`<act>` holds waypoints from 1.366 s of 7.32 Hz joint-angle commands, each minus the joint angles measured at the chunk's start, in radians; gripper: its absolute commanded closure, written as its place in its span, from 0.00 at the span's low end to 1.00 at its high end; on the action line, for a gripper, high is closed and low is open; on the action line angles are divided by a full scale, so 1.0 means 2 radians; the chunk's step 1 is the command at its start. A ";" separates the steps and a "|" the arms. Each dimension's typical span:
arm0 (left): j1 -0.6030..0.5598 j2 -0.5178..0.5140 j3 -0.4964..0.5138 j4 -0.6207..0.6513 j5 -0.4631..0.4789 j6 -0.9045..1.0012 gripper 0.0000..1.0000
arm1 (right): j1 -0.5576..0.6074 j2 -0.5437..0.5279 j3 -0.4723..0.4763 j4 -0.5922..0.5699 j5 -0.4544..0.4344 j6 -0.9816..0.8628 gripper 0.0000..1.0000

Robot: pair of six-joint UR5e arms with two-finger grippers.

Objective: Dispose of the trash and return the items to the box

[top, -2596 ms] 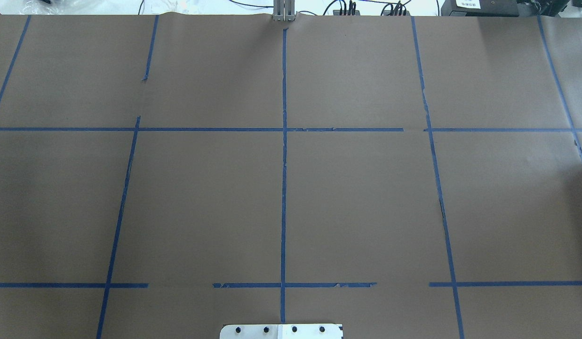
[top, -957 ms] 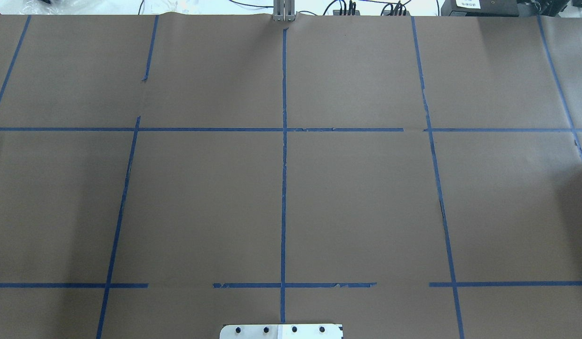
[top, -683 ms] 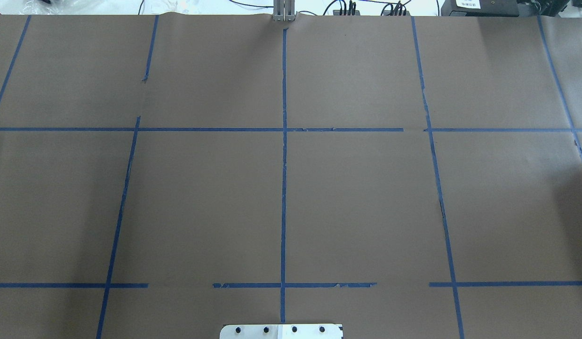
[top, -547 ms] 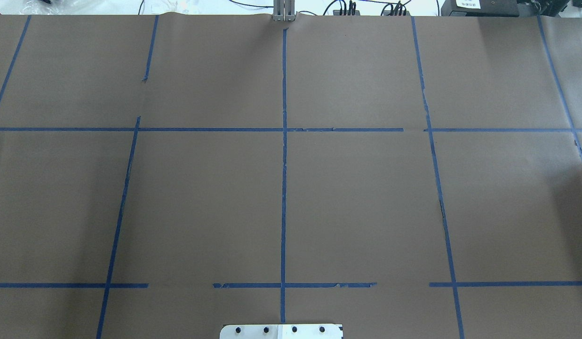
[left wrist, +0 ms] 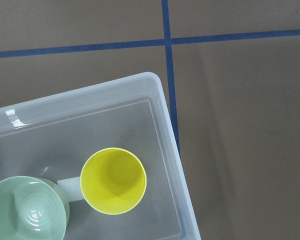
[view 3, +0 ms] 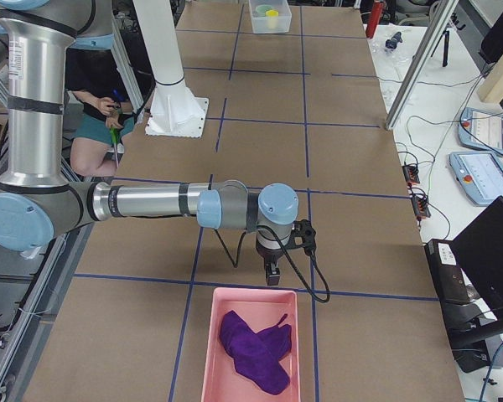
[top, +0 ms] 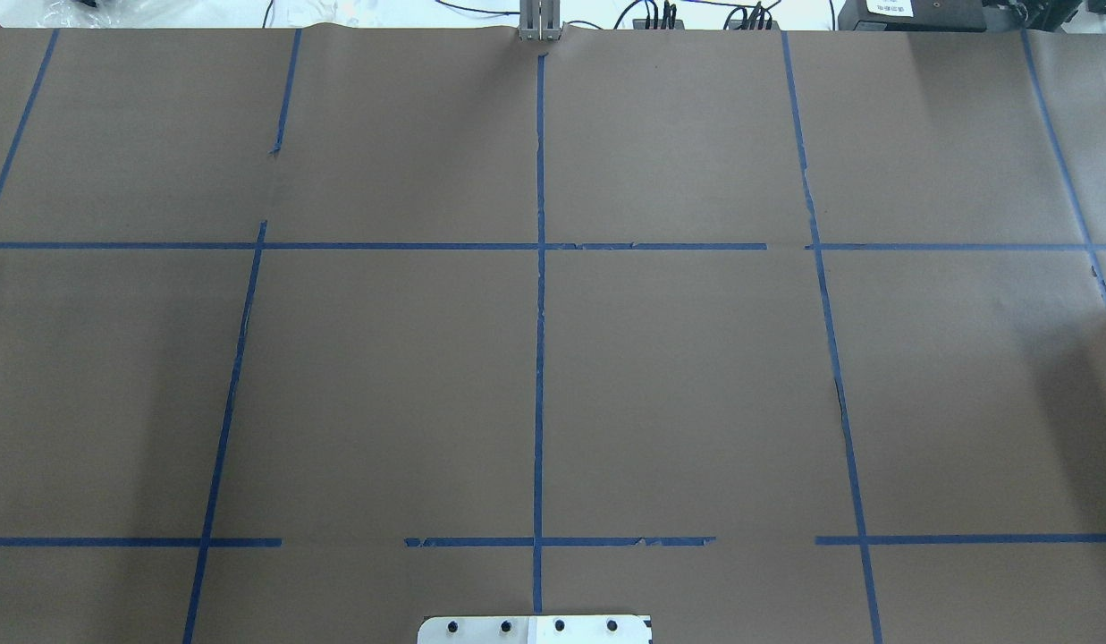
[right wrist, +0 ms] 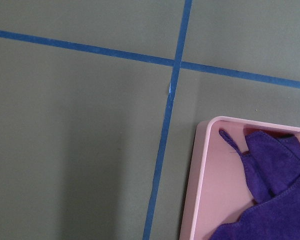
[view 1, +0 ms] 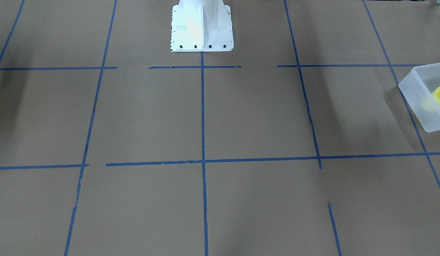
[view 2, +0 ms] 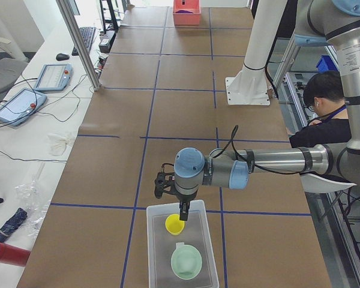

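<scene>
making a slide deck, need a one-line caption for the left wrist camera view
Yellow cup upright beside a mint-green bowl inside the translucent bin, on brown paper with blue tape lines.

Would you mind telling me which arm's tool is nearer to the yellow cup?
Left. The left tool hangs over the yellow cup inside the box; the right tool is at the table's far end, by the pink tray.

The surface [top: 383, 376] wears brown paper gridded with blue tape [top: 539, 358]; a white bench [view 2: 12, 180] alongside carries tablets [view 2: 53, 77].
</scene>
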 commanded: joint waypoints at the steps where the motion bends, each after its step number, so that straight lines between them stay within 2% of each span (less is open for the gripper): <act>1: -0.001 0.001 -0.007 0.000 0.012 0.000 0.00 | 0.000 -0.002 0.005 -0.002 0.001 0.000 0.00; 10: -0.004 0.001 -0.003 0.000 0.013 0.000 0.00 | -0.005 -0.006 -0.003 -0.002 0.001 0.002 0.00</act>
